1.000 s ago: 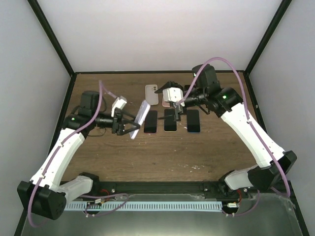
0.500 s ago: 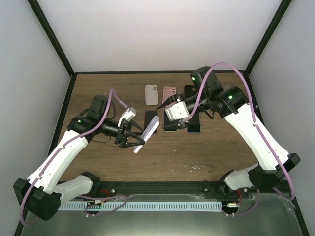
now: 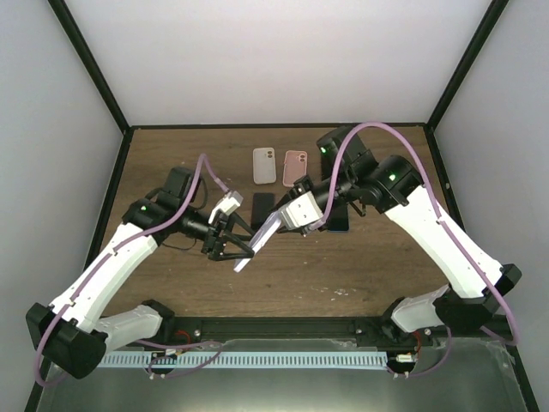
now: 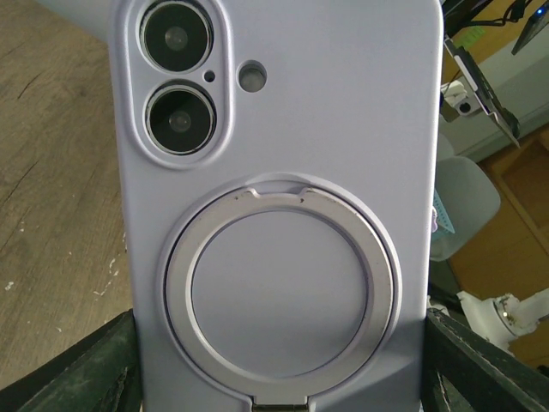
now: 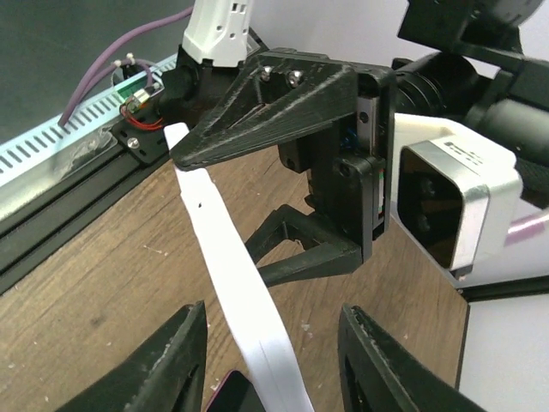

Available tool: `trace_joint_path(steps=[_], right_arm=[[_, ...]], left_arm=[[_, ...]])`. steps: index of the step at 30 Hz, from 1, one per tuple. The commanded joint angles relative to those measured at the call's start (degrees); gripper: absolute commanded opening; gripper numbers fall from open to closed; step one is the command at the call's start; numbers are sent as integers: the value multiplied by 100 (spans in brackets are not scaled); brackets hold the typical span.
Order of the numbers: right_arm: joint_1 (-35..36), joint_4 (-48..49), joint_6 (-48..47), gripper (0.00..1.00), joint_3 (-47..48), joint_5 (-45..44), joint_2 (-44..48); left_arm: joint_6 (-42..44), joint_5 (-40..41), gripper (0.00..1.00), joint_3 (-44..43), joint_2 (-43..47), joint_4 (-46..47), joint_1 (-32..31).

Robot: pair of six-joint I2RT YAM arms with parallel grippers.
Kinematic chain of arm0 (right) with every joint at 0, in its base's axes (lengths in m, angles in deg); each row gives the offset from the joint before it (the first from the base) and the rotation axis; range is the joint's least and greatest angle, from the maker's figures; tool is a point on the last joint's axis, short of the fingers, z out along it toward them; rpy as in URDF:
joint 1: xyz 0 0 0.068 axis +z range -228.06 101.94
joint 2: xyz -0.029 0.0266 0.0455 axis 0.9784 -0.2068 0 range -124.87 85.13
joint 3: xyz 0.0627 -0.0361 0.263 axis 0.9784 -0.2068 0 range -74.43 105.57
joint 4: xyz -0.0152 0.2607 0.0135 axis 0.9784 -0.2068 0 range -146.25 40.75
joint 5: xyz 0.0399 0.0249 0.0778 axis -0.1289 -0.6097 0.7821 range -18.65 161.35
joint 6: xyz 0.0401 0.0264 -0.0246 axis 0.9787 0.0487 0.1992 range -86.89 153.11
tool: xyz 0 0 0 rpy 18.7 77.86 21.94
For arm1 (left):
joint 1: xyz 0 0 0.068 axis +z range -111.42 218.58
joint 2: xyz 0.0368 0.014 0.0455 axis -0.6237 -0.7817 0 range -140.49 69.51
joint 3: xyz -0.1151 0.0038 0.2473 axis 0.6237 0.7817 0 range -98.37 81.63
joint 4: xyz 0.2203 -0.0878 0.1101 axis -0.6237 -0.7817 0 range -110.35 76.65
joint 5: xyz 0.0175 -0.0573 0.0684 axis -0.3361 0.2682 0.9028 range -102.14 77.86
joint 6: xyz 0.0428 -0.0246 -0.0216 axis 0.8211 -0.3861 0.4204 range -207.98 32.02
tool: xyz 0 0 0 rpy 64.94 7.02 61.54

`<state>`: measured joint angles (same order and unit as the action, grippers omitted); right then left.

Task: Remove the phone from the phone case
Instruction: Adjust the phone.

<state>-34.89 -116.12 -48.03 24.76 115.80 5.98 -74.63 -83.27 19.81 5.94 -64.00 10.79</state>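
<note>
A lavender phone case (image 3: 256,239) with a round ring on its back (image 4: 283,172) is held above the table, tilted. The phone's two camera lenses (image 4: 177,81) show through its cut-out. My left gripper (image 3: 235,247) is shut on the case's lower end, a finger (image 4: 90,369) on each side. In the right wrist view the case shows edge-on as a pale strip (image 5: 232,283). My right gripper (image 3: 278,220) is at the case's upper end, open, with its fingers (image 5: 167,360) either side of the edge and a gap on both sides.
A white case (image 3: 264,165) and a pink case (image 3: 295,161) lie at the back of the wooden table (image 3: 360,266). Dark phones (image 3: 262,204) lie flat under the grippers, one beside the right arm (image 3: 340,221). Black frame rails run along the table's sides.
The left arm has brought the case toward the front of the table. The right gripper has come toward the front from above the phones on the table to the case's upper end, and its jaws have narrowed.
</note>
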Motion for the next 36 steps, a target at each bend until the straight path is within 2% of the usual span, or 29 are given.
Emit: trace_joint_path(steps=[1,9,11,13,17,22,27,31,36], right_arm=[[126,-132,77,38,-23,-113,-8],[220,-122,33,21,-260,-442,90],[276,-123,68,12,-267,-517,104],[308,-97,141,2,-266,-565,131],[314,-26,322,1,-343,-732,227],[314,106,878,1,-495,-730,391],[314,349,1691,1,-678,-478,458],[310,583,2318,1,-1058,-554,527],[176,601,3003,1,-1305,-132,384]], left_arm=[[242,-410,37,-249,11,5,-33],[350,-446,37,-305,-12,-129,-33],[356,-413,40,-333,-38,-146,-29],[358,-311,51,-344,-50,-129,-22],[352,100,77,-386,16,-85,165],[165,566,98,-510,160,192,1064],[437,901,100,-713,82,-130,1352],[964,998,100,-947,89,-807,1377],[2433,1260,99,-1118,102,-2129,1378]])
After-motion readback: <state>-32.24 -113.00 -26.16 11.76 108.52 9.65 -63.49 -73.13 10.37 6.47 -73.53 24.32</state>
